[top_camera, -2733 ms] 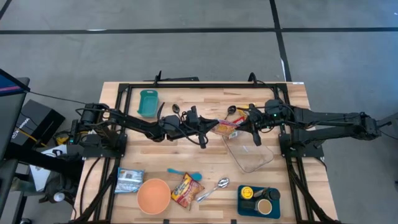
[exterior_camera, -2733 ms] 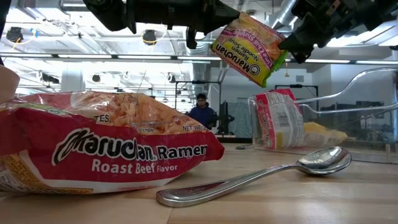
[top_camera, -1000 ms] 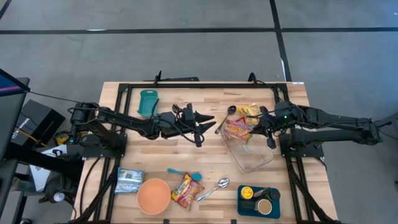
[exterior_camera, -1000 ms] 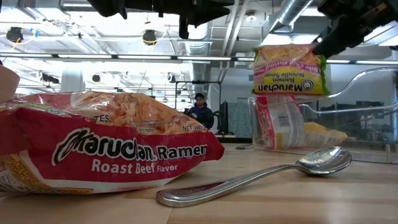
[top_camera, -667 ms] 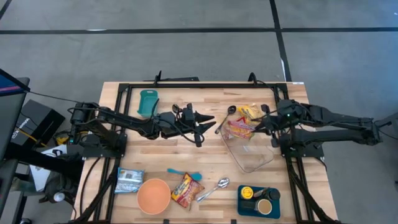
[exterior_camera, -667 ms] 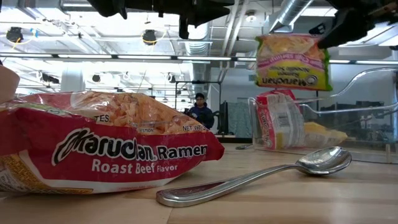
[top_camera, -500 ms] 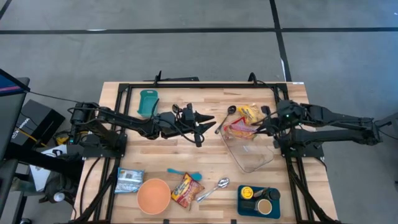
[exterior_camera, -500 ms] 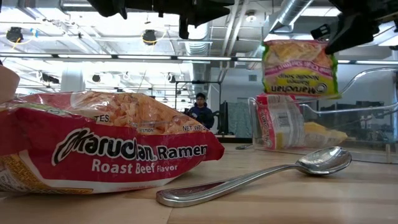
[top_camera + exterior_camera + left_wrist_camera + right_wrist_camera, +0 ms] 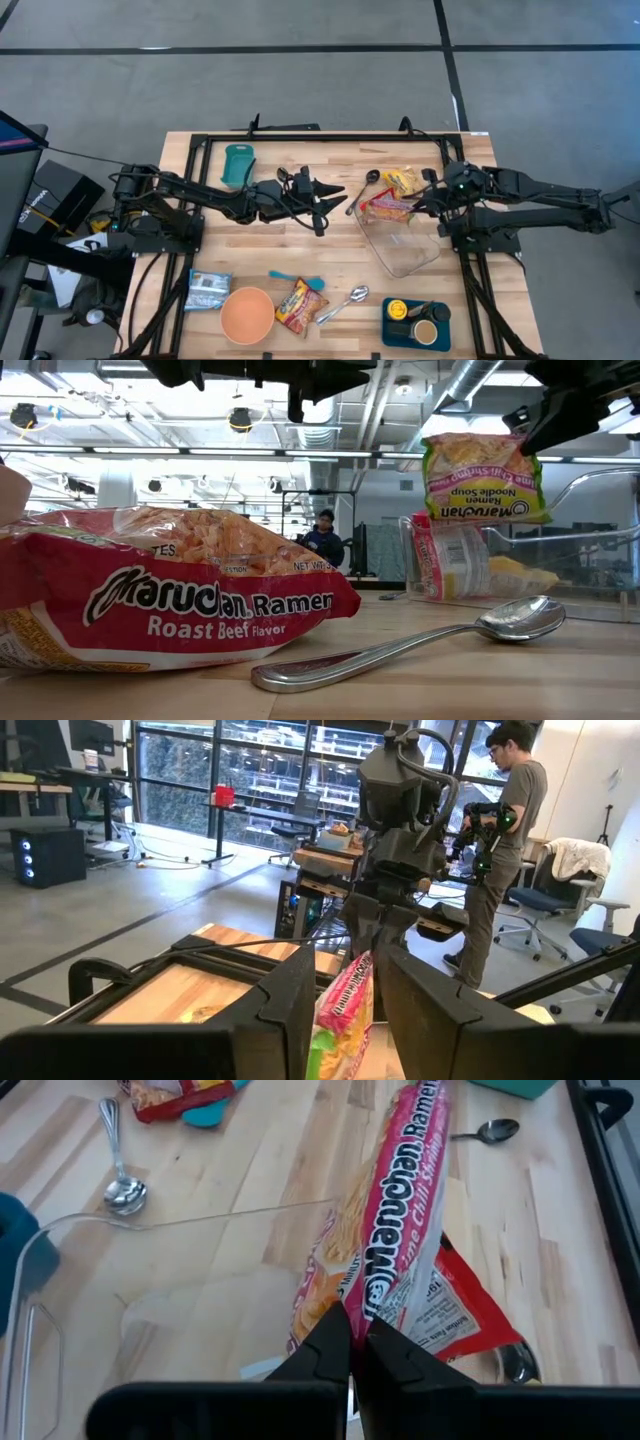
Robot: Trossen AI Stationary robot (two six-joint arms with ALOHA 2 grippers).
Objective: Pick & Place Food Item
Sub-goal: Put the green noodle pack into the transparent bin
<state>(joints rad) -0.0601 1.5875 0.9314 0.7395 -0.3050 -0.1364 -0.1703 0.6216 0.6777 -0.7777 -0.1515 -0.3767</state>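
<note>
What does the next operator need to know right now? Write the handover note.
Right gripper: shut on the chili shrimp ramen pack, held in the air above the clear container.
Left gripper: holds nothing, hovering mid-table, fingers slightly apart.
Done: pack lifted and brought over the container, which already holds another ramen pack.
Left: lower, release inside.
Roast beef ramen pack lies at the table's front edge, beside the orange bowl.
</note>
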